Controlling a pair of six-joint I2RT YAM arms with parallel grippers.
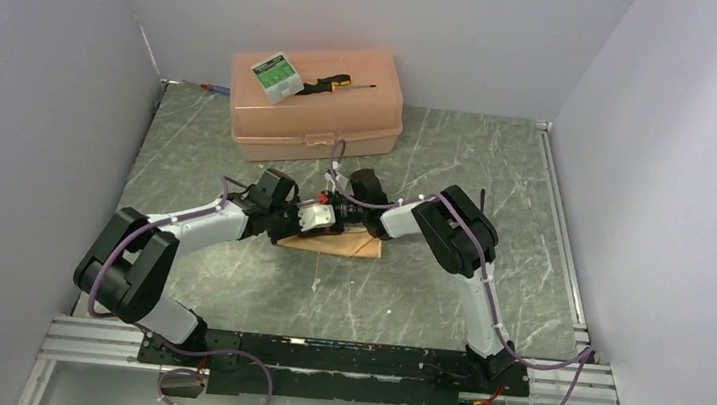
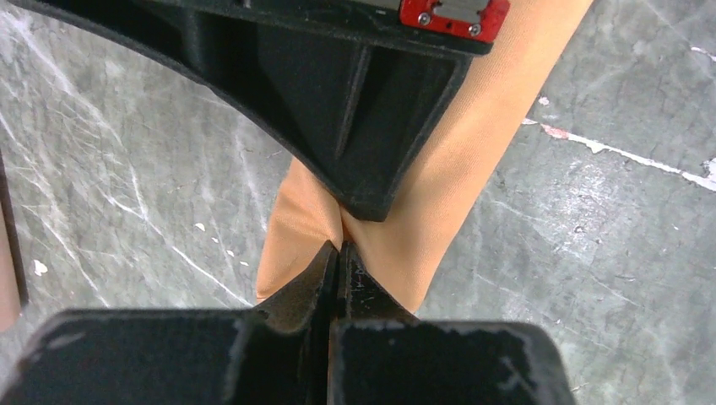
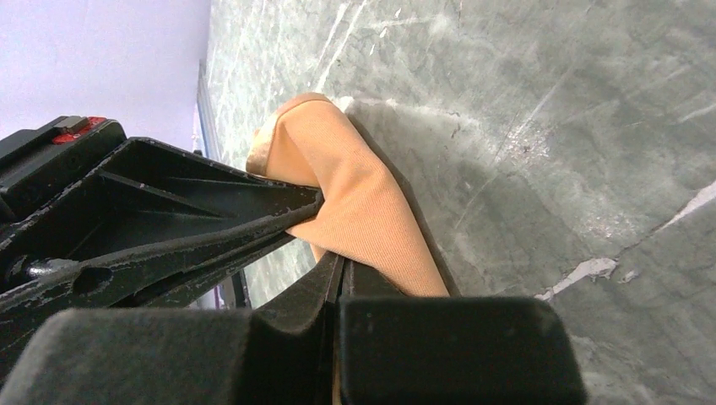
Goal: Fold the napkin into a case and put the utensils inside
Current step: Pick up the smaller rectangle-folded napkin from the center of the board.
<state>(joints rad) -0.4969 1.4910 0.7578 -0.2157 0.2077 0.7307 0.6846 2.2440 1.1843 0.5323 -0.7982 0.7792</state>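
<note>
Napkin (image 2: 456,169) is being pinched tight by both the left gripper (image 2: 339,251) and right gripper (image 3: 339,268), and it's being held mid-table, 6 o'clock of the plastic box (image 1: 342,132).

The surface (image 1: 226,279) is dark grey-green stone-look, marbled with pale white veins and a few scuffs. Plain, pale lavender-grey walls close it in on three sides: the back wall (image 1: 374,13), the left wall (image 1: 21,127) and the right wall (image 1: 677,196). An aluminium rail (image 1: 89,340) runs along the near edge, and a thinner strip (image 1: 560,234) runs down the right side. The light is even and diffuse, and shadows are faint.
</note>
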